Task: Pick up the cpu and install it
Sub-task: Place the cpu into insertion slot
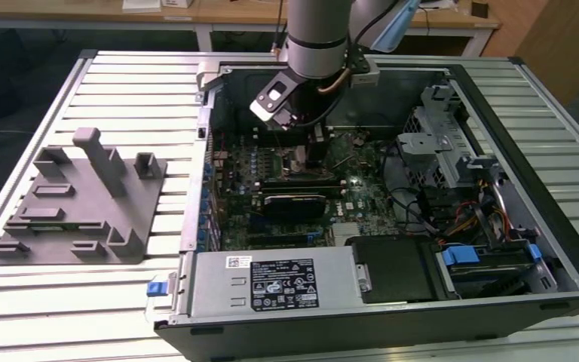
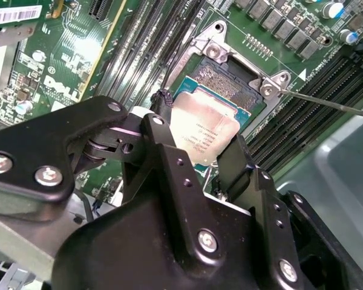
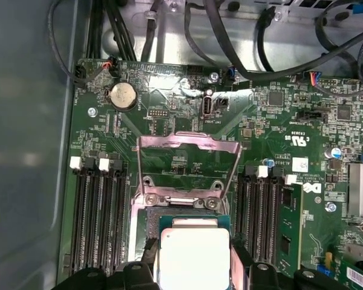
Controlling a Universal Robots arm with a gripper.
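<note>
- Firstly, gripper [image 2: 196, 148]: black fingers [image 2: 160, 136] bear on two opposite edges of the cpu, pinching it and leaving the metal top bare.
- Item, cpu [image 2: 202, 124]: silver lid up, held between the fingers directly over the socket and covering the half nearer the gripper. It is judged not yet seated, since it sits offset and slightly raised.
- Item, socket [image 2: 225, 80]: open, with its contact field exposed beyond the cpu's far edge.
- Item, lever [image 2: 327, 101]: thin metal rod angled out from one socket corner, apparently released so the socket can be loaded.
- Item, load plate [image 3: 187, 160]: metal frame swung back on the far side of the socket, which keeps the opening free.
- Item, memory slots [image 3: 97, 211]: dark rows flanking the socket on both sides.
- Item, motherboard [image 1: 365, 185]: green board surrounding the socket.
- Item, computer case [image 1: 370, 332]: laid on its side with the panel off, giving the arm access to the socket from above.
- Item, labelled grey box [image 1: 269, 283]: inside the case, well apart from the socket.
- Item, grey fixture [image 1: 78, 204]: on the slatted table [image 1: 28, 317] outside the case, well apart from the socket, towards the exterior view's left.
</note>
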